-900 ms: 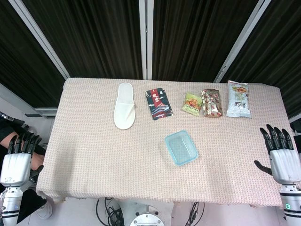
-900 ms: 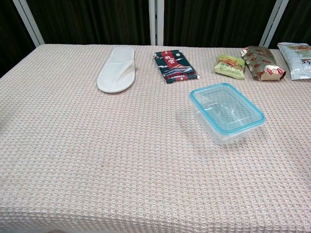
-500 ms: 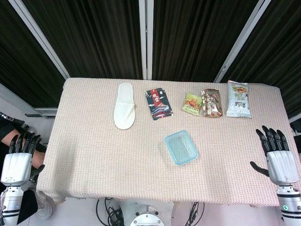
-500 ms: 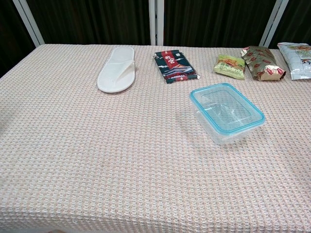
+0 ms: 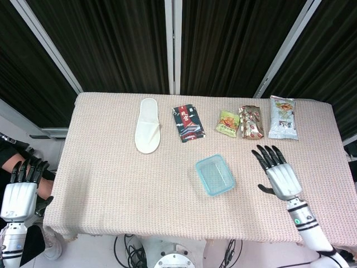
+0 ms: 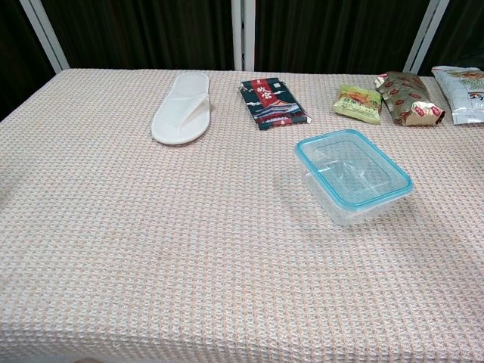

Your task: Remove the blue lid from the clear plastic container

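Hovering R hand (image 5: 280, 174) beside lidded container (image 5: 215, 175), apart.

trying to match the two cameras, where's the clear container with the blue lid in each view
Head view: the container lies just right of centre, below the snack packets, left of the right hand.
Chest view: the container sits right of centre; neither hand shows.
Shared landmark: the white slipper, far left of it.
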`<state>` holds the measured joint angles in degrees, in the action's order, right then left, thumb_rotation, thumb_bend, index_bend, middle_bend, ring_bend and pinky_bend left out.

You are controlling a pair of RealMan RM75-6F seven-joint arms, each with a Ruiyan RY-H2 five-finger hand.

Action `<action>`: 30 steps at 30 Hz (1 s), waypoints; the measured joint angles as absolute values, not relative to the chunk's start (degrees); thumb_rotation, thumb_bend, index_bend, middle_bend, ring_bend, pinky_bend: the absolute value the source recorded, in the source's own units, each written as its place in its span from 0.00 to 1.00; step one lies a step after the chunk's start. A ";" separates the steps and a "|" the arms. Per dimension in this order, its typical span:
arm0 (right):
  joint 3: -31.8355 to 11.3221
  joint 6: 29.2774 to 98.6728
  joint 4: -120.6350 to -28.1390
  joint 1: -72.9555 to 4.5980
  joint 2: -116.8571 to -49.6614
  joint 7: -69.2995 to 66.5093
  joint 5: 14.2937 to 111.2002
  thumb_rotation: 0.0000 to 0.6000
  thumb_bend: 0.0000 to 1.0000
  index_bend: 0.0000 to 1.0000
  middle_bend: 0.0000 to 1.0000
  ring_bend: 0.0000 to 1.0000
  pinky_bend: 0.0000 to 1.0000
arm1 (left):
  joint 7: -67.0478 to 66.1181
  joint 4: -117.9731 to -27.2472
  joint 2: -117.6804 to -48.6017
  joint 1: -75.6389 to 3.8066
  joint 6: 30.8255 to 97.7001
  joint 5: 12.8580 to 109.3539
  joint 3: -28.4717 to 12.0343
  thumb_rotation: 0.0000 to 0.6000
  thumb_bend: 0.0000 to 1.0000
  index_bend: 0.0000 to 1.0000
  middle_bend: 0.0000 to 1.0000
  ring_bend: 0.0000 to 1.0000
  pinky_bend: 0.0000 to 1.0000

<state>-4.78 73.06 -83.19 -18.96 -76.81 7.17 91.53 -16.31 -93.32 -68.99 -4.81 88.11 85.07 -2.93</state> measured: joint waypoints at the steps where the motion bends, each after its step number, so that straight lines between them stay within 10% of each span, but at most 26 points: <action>1: -5.01 72.09 -81.98 -20.06 -78.08 7.24 91.69 1.00 0.00 0.00 0.00 0.00 0.00 | -16.12 -93.32 -68.94 -4.67 88.18 85.04 -2.87 1.00 0.00 0.12 0.09 0.00 0.02; 21: -5.33 61.58 -71.08 -36.29 -101.03 8.19 96.89 1.00 0.00 0.00 0.00 0.00 0.00 | -13.98 -93.02 -68.21 -3.24 89.20 85.84 -2.07 1.00 0.00 0.12 0.09 0.00 0.02; 30: -4.67 55.15 -84.64 -39.13 -92.98 1.65 94.71 1.00 0.05 0.00 0.06 0.00 0.00 | -13.39 -92.67 -68.01 -3.58 88.49 85.86 -2.29 1.00 0.00 0.12 0.09 0.00 0.02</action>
<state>-4.67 55.15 -84.64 -39.13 -92.98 1.65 94.71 -13.39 -92.67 -68.01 -3.58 88.49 85.86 -2.29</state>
